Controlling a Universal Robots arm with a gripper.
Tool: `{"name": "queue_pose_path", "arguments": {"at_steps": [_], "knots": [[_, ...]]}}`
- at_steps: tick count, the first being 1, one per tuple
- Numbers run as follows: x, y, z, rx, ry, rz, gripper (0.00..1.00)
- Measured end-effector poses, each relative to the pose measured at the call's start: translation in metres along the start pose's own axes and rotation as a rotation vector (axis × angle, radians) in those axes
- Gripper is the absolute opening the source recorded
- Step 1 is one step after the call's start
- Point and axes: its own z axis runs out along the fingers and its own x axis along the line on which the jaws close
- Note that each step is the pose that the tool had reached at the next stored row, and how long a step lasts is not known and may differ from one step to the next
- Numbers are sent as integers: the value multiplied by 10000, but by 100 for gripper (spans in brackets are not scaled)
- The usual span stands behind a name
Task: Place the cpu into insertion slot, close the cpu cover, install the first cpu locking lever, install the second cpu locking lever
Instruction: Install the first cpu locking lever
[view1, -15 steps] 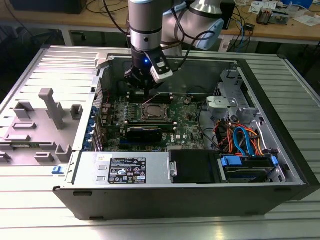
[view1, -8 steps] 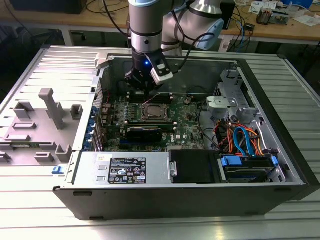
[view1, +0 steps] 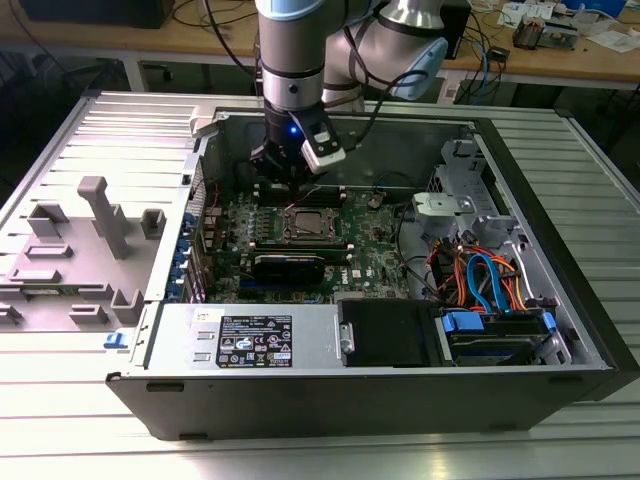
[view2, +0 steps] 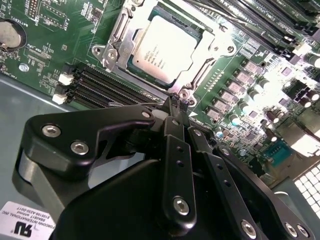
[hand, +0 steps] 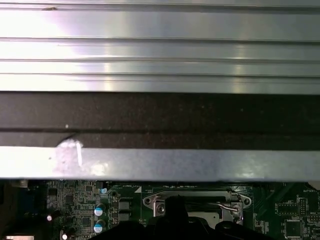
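Silvery cpu (view2: 162, 50) sits under the lowered cpu cover (view2: 217, 45); gripper (view2: 174, 103), closed tight and empty, just beside its corner.

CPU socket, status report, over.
Arm's gripper shut, tips low at the edge of the cpu cover. The cpu seated, cover down over it. Locking levers: cannot tell. Nothing in the way.

Silvery cpu (view2: 167, 50) flat under cpu cover (view2: 212, 42)
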Motion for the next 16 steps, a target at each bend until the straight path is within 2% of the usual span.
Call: {"name": "queue_pose_path", "arguments": {"at_steps": [6, 16], "knots": [[-4, 11, 31, -1, 0, 1, 11], [-52, 54, 63, 3, -1, 68, 11]]}}
